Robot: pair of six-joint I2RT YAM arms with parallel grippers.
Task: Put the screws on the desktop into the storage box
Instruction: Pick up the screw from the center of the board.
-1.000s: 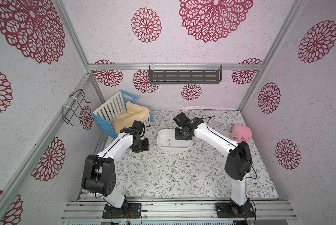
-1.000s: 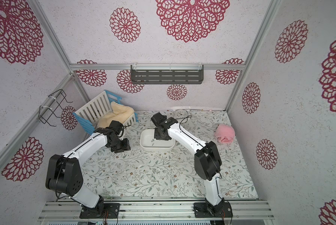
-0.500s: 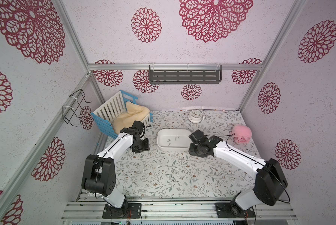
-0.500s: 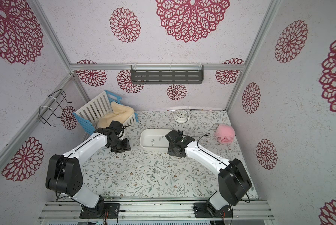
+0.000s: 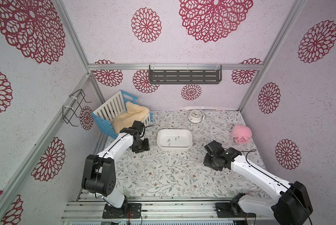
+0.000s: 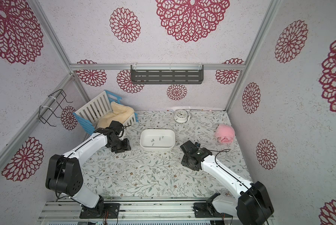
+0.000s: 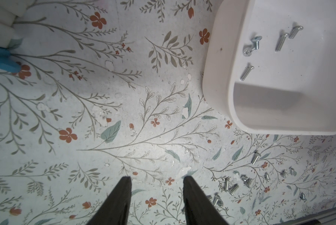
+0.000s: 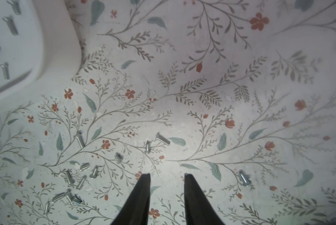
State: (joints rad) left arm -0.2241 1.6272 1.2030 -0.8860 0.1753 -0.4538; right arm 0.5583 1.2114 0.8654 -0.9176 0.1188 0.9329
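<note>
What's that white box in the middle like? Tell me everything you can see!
The storage box is a plain white tub, plastic by its look, rectangular with rounded corners and low walls, no lid. It stands upright on the desktop, near the middle. Five small silver screws lie loose on its floor. Nothing else touches it.
</note>
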